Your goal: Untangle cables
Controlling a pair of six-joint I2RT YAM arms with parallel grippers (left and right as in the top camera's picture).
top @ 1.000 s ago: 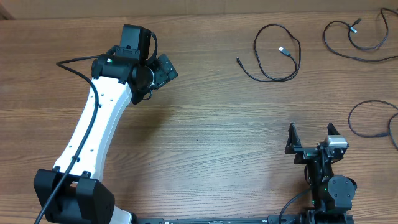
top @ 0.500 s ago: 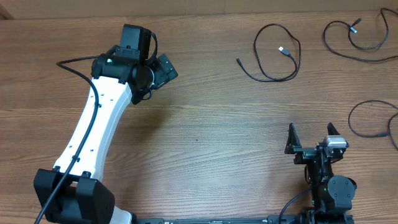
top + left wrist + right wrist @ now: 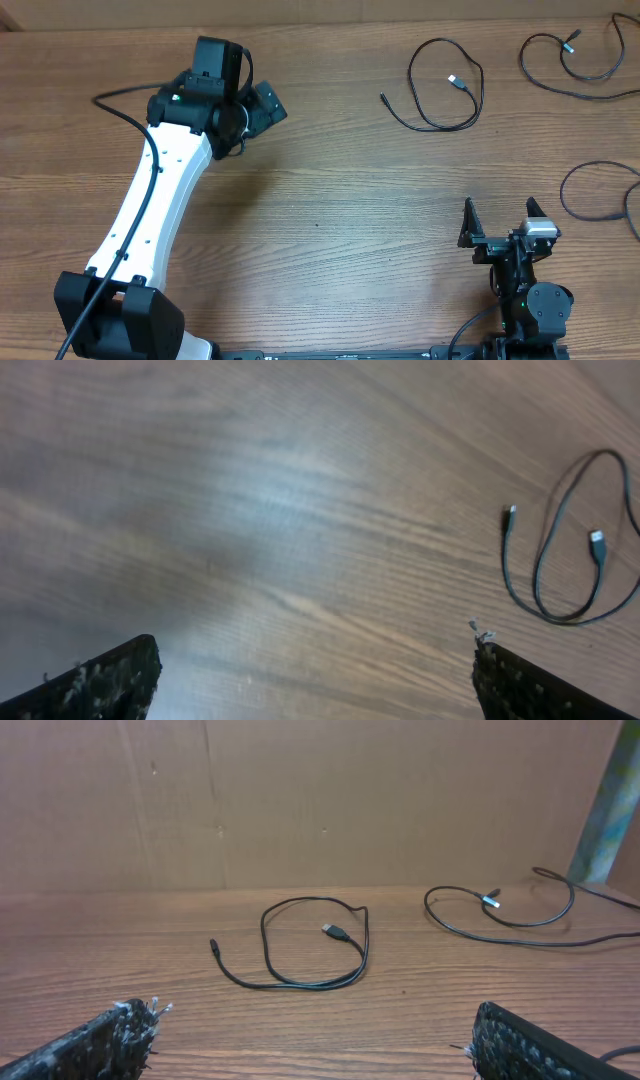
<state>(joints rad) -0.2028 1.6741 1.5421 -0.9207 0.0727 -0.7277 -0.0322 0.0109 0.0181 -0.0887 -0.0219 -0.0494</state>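
Observation:
Three thin black cables lie apart on the wooden table. One looped cable with a silver plug lies at the top centre-right; it also shows in the left wrist view and the right wrist view. A second cable lies at the top right and shows in the right wrist view. A third cable curls at the right edge. My left gripper is open and empty at the upper left, far from the cables. My right gripper is open and empty at the lower right.
A brown cardboard wall stands along the table's far edge. The left arm's thick black cable runs beside its white link. A pale green post stands at the far right.
The left gripper has shifted very slightly. The right arm and the cables have not moved.

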